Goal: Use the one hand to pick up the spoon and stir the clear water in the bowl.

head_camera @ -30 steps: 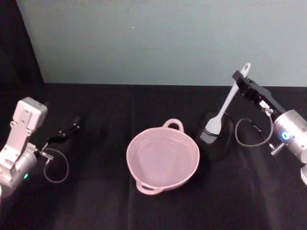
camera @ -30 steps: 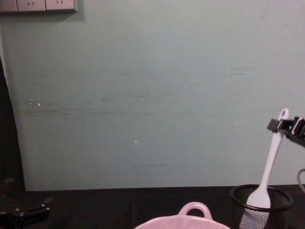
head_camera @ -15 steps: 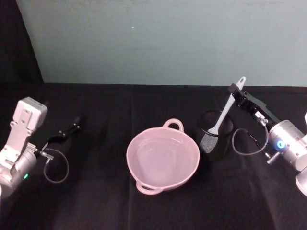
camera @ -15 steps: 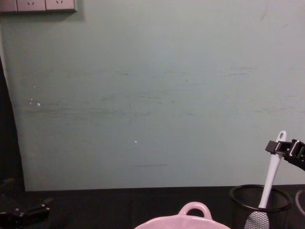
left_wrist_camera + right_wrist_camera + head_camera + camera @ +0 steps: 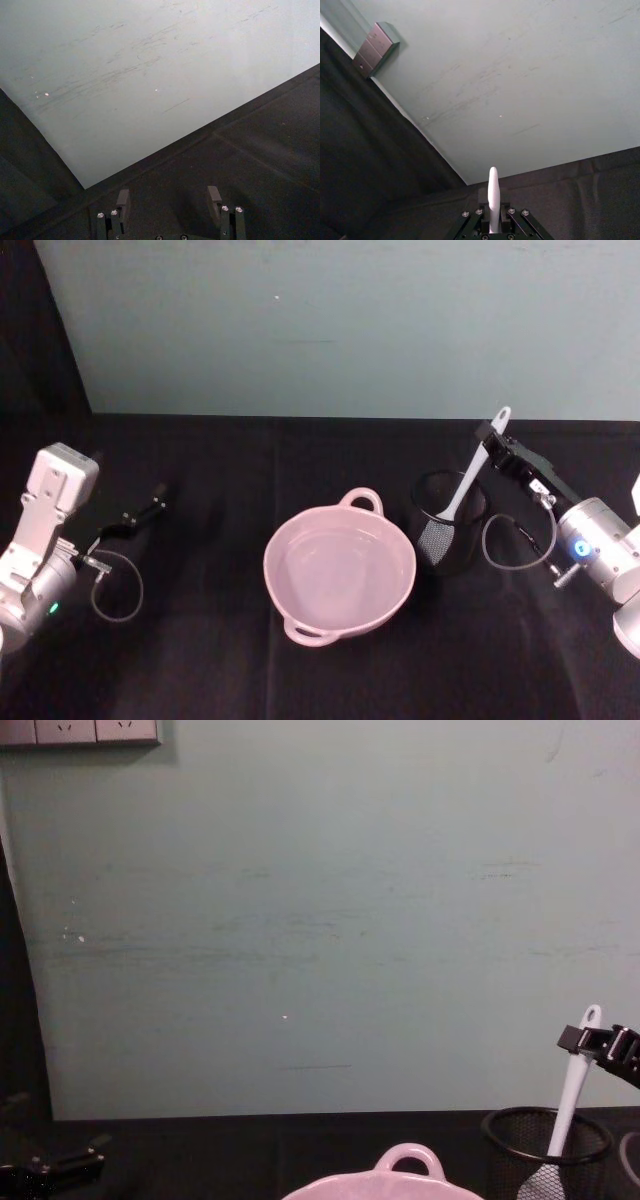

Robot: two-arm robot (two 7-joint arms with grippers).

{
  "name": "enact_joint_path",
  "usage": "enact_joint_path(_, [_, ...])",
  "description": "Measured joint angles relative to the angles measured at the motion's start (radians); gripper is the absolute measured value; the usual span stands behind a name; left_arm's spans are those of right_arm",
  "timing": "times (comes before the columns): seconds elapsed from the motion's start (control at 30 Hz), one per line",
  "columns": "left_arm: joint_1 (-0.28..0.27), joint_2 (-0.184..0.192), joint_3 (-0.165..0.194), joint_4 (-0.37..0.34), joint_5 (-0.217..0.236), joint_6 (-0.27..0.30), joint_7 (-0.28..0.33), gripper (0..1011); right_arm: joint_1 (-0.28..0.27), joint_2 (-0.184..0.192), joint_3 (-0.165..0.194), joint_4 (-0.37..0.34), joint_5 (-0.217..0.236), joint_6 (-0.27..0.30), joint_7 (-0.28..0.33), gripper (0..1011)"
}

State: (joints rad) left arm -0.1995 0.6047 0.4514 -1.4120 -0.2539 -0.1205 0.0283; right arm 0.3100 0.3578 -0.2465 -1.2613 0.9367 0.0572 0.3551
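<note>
Spoon (image 5: 470, 475) looks light, stiff plastic; my right gripper (image 5: 492, 441) pinches its upper handle, head down in mesh cup (image 5: 447, 523)

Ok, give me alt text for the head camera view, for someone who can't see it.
The right gripper holds a white spoon by its handle, the head down inside a black mesh cup on a black table. A pink bowl of clear water sits left of the cup. The left gripper rests far left.
</note>
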Motion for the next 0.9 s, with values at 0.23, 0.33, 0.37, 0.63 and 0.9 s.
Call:
enact_joint_path(0.23, [0.000, 0.000, 0.000, 0.000, 0.000, 0.000, 0.000, 1005, 0.000, 0.001, -0.001, 0.003, 0.001, -0.004, 0.005, 116])
enact_joint_path(0.33, [0.000, 0.000, 0.000, 0.000, 0.000, 0.000, 0.000, 1005, -0.001, 0.001, 0.000, 0.002, 0.001, -0.003, 0.005, 116])
enact_joint_path(0.37, [0.000, 0.000, 0.000, 0.000, 0.000, 0.000, 0.000, 1005, -0.001, 0.001, 0.000, 0.002, 0.001, -0.003, 0.005, 116])
enact_joint_path(0.63, [0.000, 0.000, 0.000, 0.000, 0.000, 0.000, 0.000, 1005, -0.001, 0.000, 0.000, 0.000, 0.001, -0.002, 0.002, 333])
enact_joint_path(0.9, [0.000, 0.000, 0.000, 0.000, 0.000, 0.000, 0.000, 1005, -0.001, 0.000, 0.001, -0.001, 0.000, -0.001, 0.001, 572])
